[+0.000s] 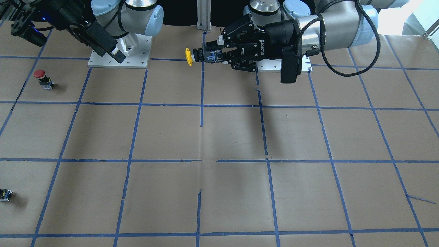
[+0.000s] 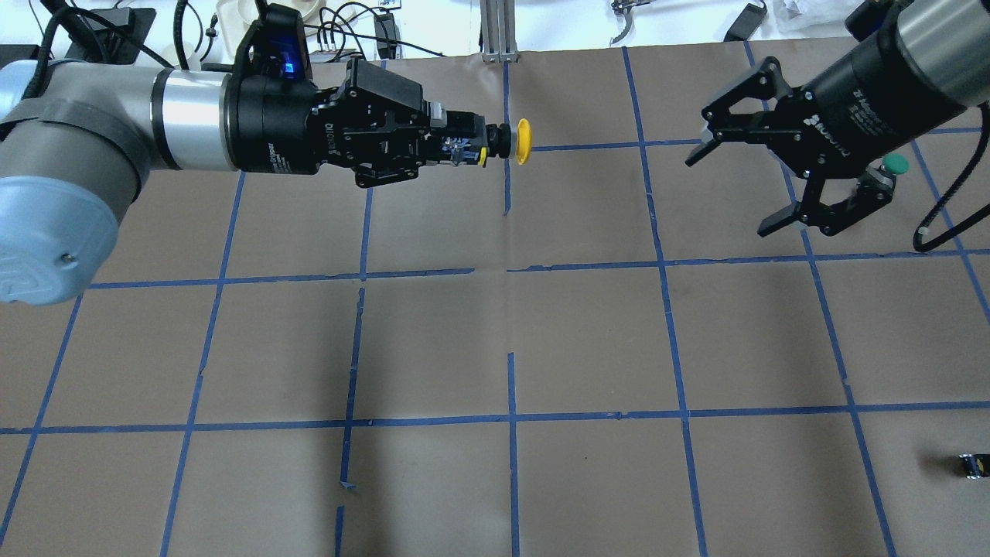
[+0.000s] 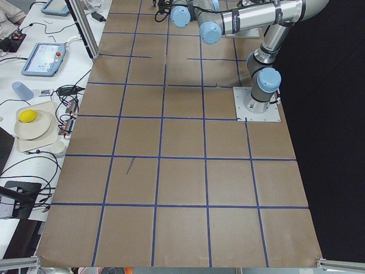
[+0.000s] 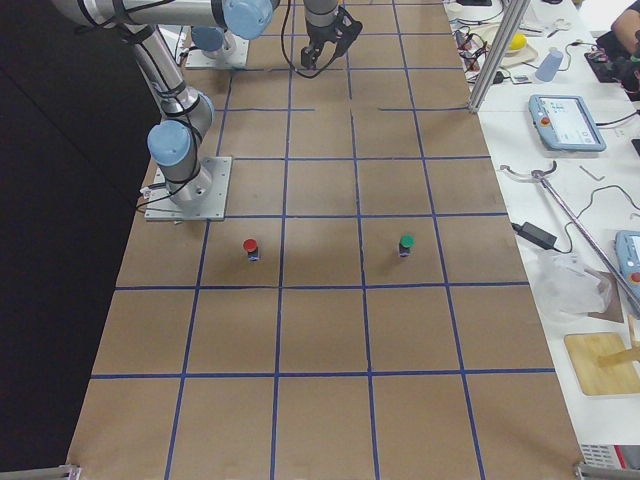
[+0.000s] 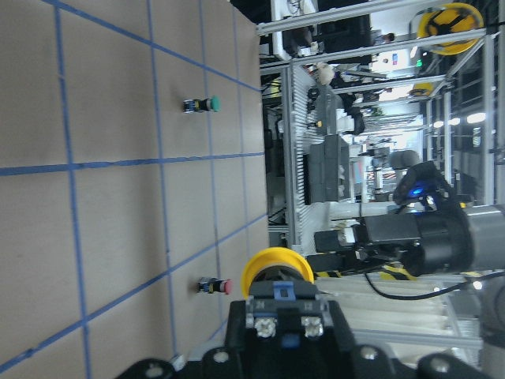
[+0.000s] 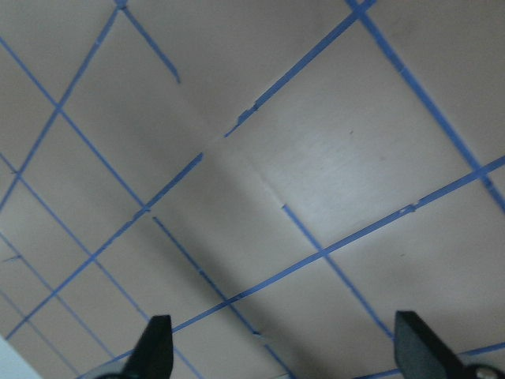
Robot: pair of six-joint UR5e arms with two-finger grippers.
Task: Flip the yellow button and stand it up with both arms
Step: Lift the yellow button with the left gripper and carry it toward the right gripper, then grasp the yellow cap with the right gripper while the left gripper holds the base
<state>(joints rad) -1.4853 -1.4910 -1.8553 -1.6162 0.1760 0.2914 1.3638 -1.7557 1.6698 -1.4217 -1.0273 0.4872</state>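
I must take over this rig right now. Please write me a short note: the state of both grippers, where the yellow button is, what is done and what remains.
Left gripper: jaws shut on the body of the yellow button, which is held level in the air with its cap pointing away from the wrist.
Right gripper: jaws open, empty, well apart from the button.
Done: the button is off the table.
Left: probably hand the button to the other arm, then stand it on the table.
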